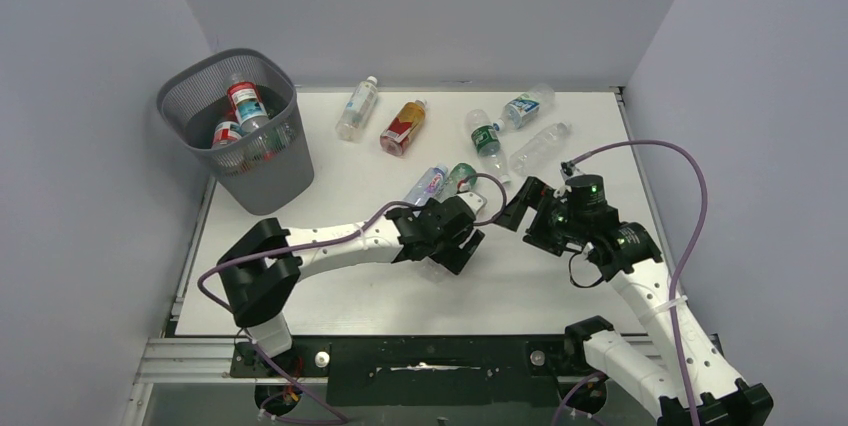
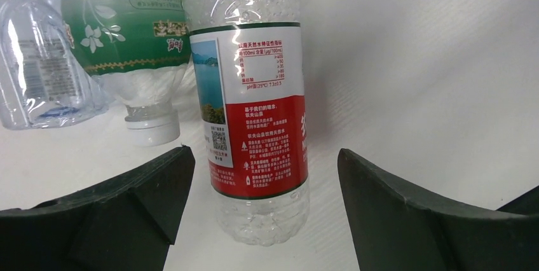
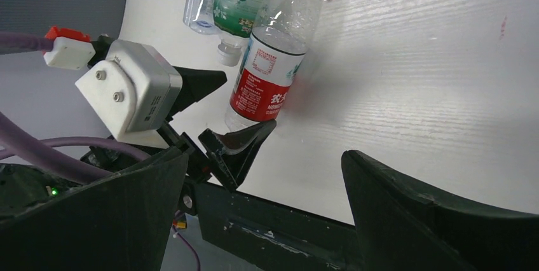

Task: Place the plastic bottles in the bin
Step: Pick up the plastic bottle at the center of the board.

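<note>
Left fingers (image 2: pixel 140 194) spread wide either side of red-label bottle (image 2: pixel 257 125) lying on desk (image 1: pixel 350 286), not pinching it; green-label bottle (image 2: pixel 127 23) just beyond. Right fingers (image 3: pixel 413 207) spread too, empty, close by. Bin (image 1: pixel 270 181) at far left corner, few bottles (image 1: pixel 243 106) in it

**Red, green and amber on white**

The table (image 1: pixel 330 291) is white, faintly wood-grained in the right wrist view. At far left, the bin (image 1: pixel 262 184) is dark grey mesh, and the bottles inside it (image 1: pixel 243 104) show red and teal labels. Along the far side lie a pale-labelled clear bottle (image 1: pixel 357 106), an amber bottle (image 1: pixel 404 127) with a red label, and two clear ones labelled dark green (image 1: pixel 485 136) and blue-green (image 1: pixel 527 106). The nearest bottle (image 2: pixel 254 131) is clear, its label red and white, edged green, with a small landscape picture. Its neighbour (image 2: pixel 127 23) has a green label with white flowers and a white cap (image 2: pixel 151 128). The arms (image 1: pixel 340 246) are white and black, and the cable (image 3: pixel 38 144) is purple.
</note>
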